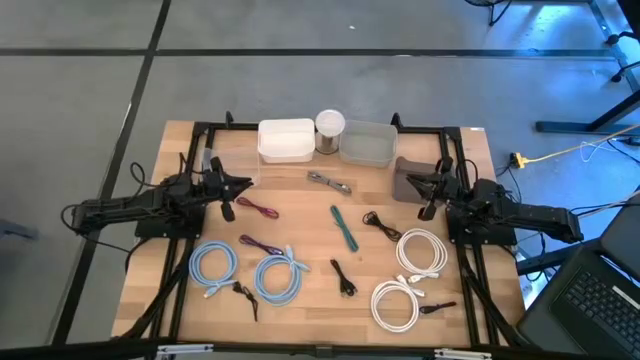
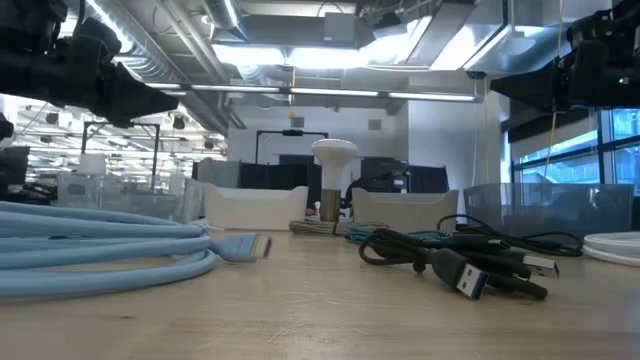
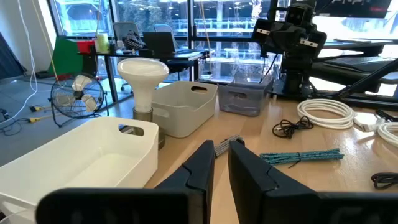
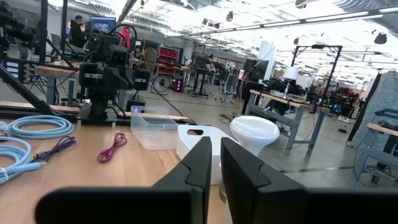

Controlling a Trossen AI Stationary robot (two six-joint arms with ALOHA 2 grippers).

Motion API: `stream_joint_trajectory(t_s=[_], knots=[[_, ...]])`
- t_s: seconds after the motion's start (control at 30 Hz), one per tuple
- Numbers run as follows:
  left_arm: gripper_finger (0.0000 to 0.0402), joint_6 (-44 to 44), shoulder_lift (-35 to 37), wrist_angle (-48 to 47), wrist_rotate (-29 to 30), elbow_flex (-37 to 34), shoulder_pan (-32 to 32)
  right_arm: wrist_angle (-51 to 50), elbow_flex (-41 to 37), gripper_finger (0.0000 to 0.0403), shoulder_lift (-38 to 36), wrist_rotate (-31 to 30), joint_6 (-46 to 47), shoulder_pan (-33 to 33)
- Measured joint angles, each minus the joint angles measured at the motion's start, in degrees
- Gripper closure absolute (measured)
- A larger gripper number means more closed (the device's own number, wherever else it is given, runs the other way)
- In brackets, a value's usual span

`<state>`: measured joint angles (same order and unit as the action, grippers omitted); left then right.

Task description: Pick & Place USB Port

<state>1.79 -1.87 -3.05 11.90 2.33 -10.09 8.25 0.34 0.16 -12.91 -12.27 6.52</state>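
Observation:
Several coiled USB cables lie flat on the wooden table (image 1: pixel 310 215). A black one (image 1: pixel 345 278) is near the middle, and its plug (image 2: pixel 470 280) shows close up in the low view. Another black one (image 1: pixel 380 222) lies to its right. There are also a teal braided cable (image 1: pixel 344 227), a grey one (image 1: pixel 328 182), a magenta one (image 1: pixel 258 207) and a purple one (image 1: pixel 260 245). My left gripper (image 1: pixel 246 184) hangs above the table's left side, and my right gripper (image 1: pixel 410 179) above its right side. Both point toward the middle, fingers (image 3: pixel 205 163) (image 4: pixel 200 163) together but for a slit, holding nothing.
A white bin (image 1: pixel 285 140), a white mushroom-shaped lamp (image 1: pixel 330 125) and a clear bin (image 1: pixel 368 143) stand along the far edge. A dark grey object (image 1: pixel 408 185) sits under the right gripper. Blue coils (image 1: pixel 213 265) (image 1: pixel 278 277) and white coils (image 1: pixel 420 250) (image 1: pixel 395 303) lie near the front.

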Motion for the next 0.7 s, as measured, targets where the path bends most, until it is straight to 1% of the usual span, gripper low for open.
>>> stream_joint_trajectory(t_s=[0.23,0.33,0.4,0.57,0.63,0.7], knots=[[0.0361,0.0,0.0,0.0,0.0,0.0,0.0,0.1,0.0,0.0363,0.0,0.0,-1.0,0.0],[0.0363,0.0,0.0,0.0,0.0,0.0,0.0,2.4,0.0,0.0363,0.0,-0.2,-12.0,0.1],[0.0363,0.0,0.0,0.0,0.0,0.0,0.0,2.5,0.0,0.0363,0.0,-0.2,-14.9,0.1],[0.0359,0.0,0.0,0.0,0.0,0.0,0.0,2.7,0.0,0.0363,0.0,0.0,-14.9,0.1],[0.0359,0.0,0.0,0.0,0.0,0.0,0.0,2.7,0.0,0.0363,0.0,2.4,-11.5,0.1],[0.0361,0.0,0.0,0.0,0.0,0.0,0.0,3.2,0.0,0.0363,0.0,7.5,-4.3,0.1]])
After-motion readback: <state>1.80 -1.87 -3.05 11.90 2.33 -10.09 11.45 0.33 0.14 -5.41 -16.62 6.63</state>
